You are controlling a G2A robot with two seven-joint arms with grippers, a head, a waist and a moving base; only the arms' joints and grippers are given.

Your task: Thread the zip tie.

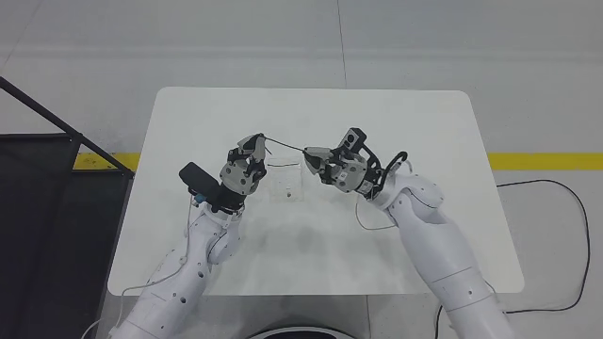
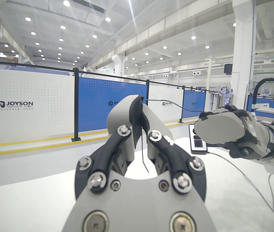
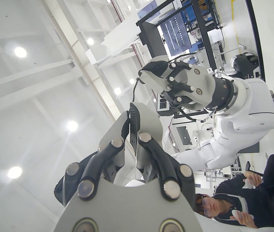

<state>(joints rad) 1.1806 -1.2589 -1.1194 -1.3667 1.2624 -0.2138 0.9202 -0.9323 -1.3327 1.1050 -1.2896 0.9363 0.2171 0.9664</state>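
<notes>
above the desk [image 1: 424, 122], left end effector [image 1: 256, 143] and right end effector [image 1: 309, 157] each pinch one end of the zip tie [image 1: 283, 143], strung between them. step in hand: probably alignment. next move calls for steering tail into head, precisely.

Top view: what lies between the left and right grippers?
The black zip tie stretches from the left gripper to the right gripper, both shut on it. The left wrist view shows the same span.
</notes>
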